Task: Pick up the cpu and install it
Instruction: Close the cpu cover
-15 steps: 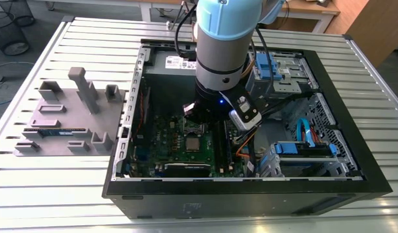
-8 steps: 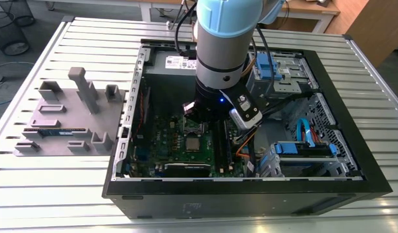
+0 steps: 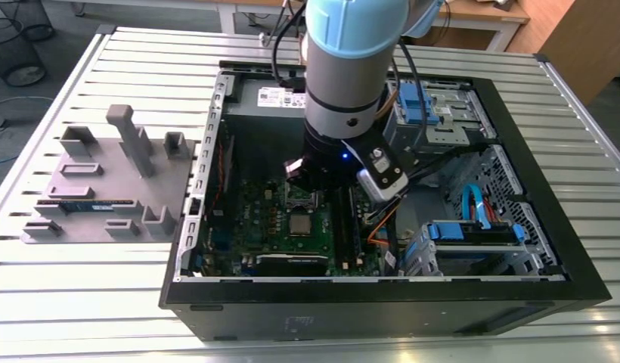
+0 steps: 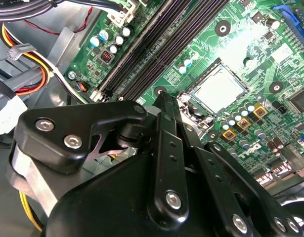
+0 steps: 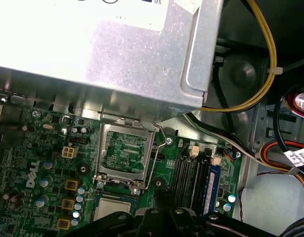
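Observation:
The cpu [image 3: 302,224] is a small silvery square lying flat in its socket on the green motherboard [image 3: 274,227], inside the open computer case. In the second wrist view the cpu [image 4: 218,91] rests within the socket frame. In the first wrist view a large part of the cpu [image 5: 112,210] shows, below the raised metal load plate [image 5: 124,153] and its wire lever. My gripper [image 3: 308,185] hangs over the board just behind the socket. In both wrist views its black fingers meet at the tip [image 4: 164,101] [image 5: 164,197], shut and holding nothing, beside the cpu near the memory slots.
The black case walls [image 3: 189,249] ring the board. A metal power supply box [image 5: 117,49] and yellow, red and black cables [image 5: 270,74] crowd one side. Blue drive bays [image 3: 472,227] lie toward the exterior view's right. A grey fixture [image 3: 108,181] outside the case holds a blue-green memory stick [image 3: 83,204].

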`<action>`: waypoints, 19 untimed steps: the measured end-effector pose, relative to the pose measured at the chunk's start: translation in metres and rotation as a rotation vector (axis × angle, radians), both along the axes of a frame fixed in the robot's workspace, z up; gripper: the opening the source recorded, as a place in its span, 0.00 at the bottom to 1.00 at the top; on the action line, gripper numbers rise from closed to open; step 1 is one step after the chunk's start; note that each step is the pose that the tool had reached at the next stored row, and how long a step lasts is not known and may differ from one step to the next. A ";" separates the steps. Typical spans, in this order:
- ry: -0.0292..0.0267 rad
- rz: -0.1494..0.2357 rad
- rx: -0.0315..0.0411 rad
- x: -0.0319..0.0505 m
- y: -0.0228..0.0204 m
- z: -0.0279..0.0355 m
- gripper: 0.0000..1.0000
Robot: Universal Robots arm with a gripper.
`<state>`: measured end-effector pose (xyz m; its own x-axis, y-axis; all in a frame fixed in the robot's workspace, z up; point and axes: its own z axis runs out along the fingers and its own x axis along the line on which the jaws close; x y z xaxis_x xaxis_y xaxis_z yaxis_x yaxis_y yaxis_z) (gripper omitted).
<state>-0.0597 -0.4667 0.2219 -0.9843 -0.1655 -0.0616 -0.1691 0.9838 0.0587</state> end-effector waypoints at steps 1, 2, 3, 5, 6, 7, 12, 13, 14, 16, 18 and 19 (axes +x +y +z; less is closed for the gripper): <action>-0.0001 0.000 -0.0001 -0.0007 0.0000 0.0000 0.11; -0.0003 0.000 0.0000 -0.0018 0.0000 0.0000 0.11; -0.0004 0.000 0.0001 -0.0028 0.0000 -0.0001 0.11; -0.0005 0.000 0.0001 -0.0045 -0.0003 -0.0002 0.11; -0.0005 0.000 0.0001 -0.0051 -0.0005 -0.0002 0.11; -0.0005 -0.001 0.0002 -0.0055 -0.0008 -0.0003 0.11; -0.0004 -0.003 0.0002 -0.0058 -0.0044 -0.0007 0.11; -0.0005 -0.003 0.0002 -0.0059 -0.0055 -0.0007 0.11; -0.0004 -0.003 0.0002 -0.0060 -0.0067 -0.0007 0.11; -0.0005 -0.004 0.0002 -0.0063 -0.0091 -0.0008 0.11; -0.0005 -0.004 0.0001 -0.0079 -0.0108 -0.0008 0.11; -0.0005 -0.004 0.0001 -0.0089 -0.0116 -0.0009 0.11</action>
<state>-0.0686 -0.4783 0.2211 -0.9850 -0.1612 -0.0621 -0.1648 0.9846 0.0587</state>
